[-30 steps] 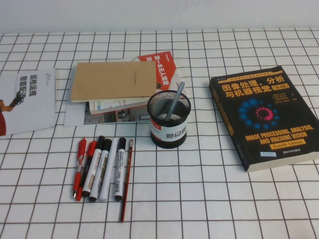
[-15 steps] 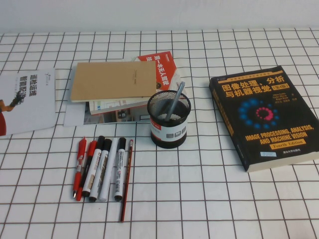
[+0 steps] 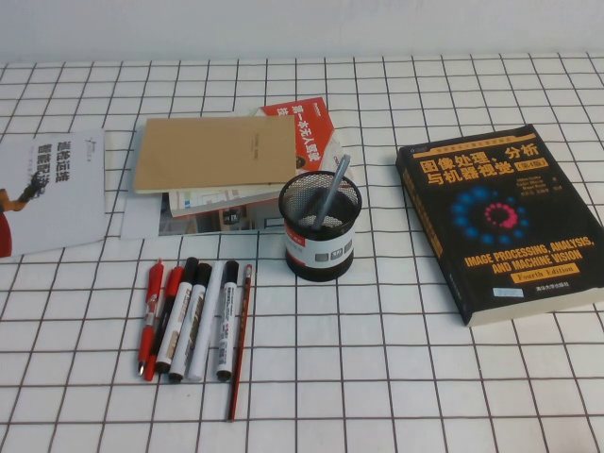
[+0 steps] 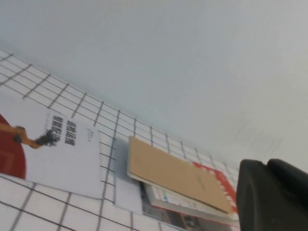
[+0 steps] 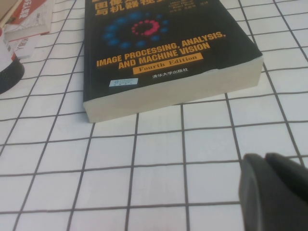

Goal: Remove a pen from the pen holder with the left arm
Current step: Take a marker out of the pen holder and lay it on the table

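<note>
One grey pen (image 3: pixel 329 193) leans in the black mesh pen holder (image 3: pixel 320 239) at the middle of a white gridded tablecloth (image 3: pixel 396 377); nothing has moved since a second ago. Left gripper (image 4: pixel 272 195), closed and empty, sits at the left, facing the brown notebook (image 3: pixel 215 154). Right gripper (image 5: pixel 275 191) hovers near the black book (image 3: pixel 500 222), state unclear. Plain pale wall (image 3: pixel 302 24) behind.
</note>
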You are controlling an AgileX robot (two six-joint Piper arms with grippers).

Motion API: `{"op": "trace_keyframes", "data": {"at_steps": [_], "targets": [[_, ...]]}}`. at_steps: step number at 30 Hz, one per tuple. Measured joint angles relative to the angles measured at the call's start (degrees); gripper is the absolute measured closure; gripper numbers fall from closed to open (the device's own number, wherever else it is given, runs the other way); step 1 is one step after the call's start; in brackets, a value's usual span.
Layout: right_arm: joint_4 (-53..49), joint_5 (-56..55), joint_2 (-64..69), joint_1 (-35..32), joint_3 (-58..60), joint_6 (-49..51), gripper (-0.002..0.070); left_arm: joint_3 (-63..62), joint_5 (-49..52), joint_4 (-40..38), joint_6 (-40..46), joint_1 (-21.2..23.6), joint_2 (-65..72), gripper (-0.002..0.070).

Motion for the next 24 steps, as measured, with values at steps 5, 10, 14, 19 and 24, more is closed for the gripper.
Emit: {"op": "trace_keyframes", "data": {"at_steps": [5, 10, 14, 19, 24], "targets": [[0.00, 0.00, 0.00, 0.00, 0.00, 0.00, 0.0692, -12.08, 4.31, 8.76, 8.51, 0.00, 13.72, 0.0675], [0.00, 0.00, 0.00, 0.00, 0.00, 0.00, 0.0692, -22.78, 4.69, 9.67, 20.02, -0.23, 30.12, 0.0676], [0.00, 0.00, 0.00, 0.00, 0.00, 0.00, 0.0692, -30.73, 4.69, 9.88, 24.16, -3.83, 42.71, 0.0676], [0.00, 0.00, 0.00, 0.00, 0.00, 0.00, 0.0692, -39.17, 4.69, 9.88, 28.64, -12.23, 58.81, 0.0676], [0.00, 0.00, 0.00, 0.00, 0.00, 0.00, 0.0692, -48.10, 5.25, 9.88, 29.36, -17.96, 72.24, 0.0676]]}}
